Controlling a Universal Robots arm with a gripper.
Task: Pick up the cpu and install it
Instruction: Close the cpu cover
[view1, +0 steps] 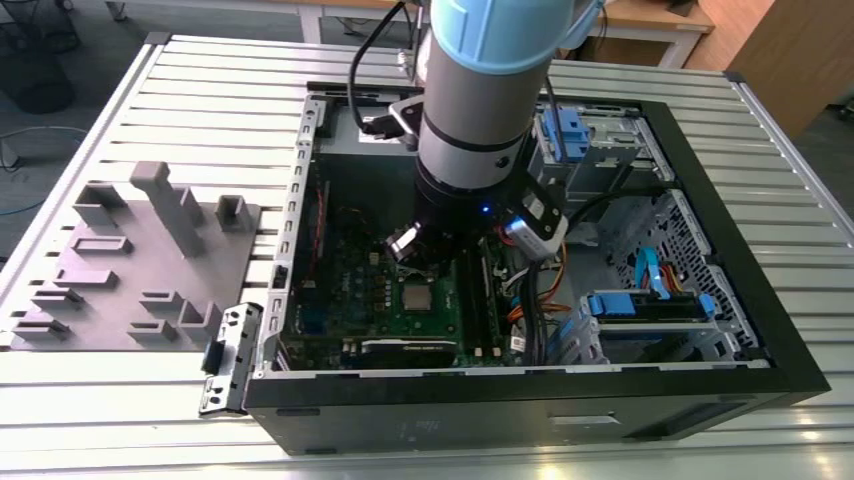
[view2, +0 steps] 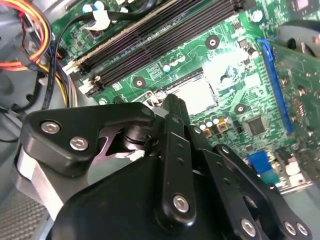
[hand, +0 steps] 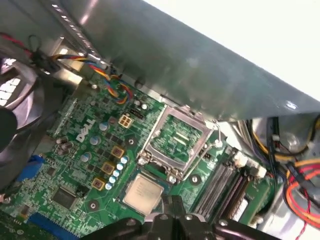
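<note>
Your slatted metal table (view1: 134, 80), one open computer case (view1: 534, 395), one motherboard (hand: 85, 150) inside, one cpu (hand: 142, 192) flat beside one raised socket frame (hand: 177, 137), your one gripper (hand: 172, 202) just above, closed, empty.

One cpu (hand: 143, 193) (one arm (view1: 487, 100), one case (view1: 534, 388))

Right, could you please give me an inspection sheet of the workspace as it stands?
Surface: slatted metal table carrying an open computer case.
Job's things: the cpu lies flat on the motherboard, beside the socket frame, which is hinged up.
Clutter: grey fixture tray at the exterior view's left of the case.
Grippers: the gripper is inside the case, close by the cpu; contact cannot be told.
Cables: orange, yellow and red wire bundle at the board's edge; black cable along the arm.
Surroundings: wooden furniture beyond the table.
</note>
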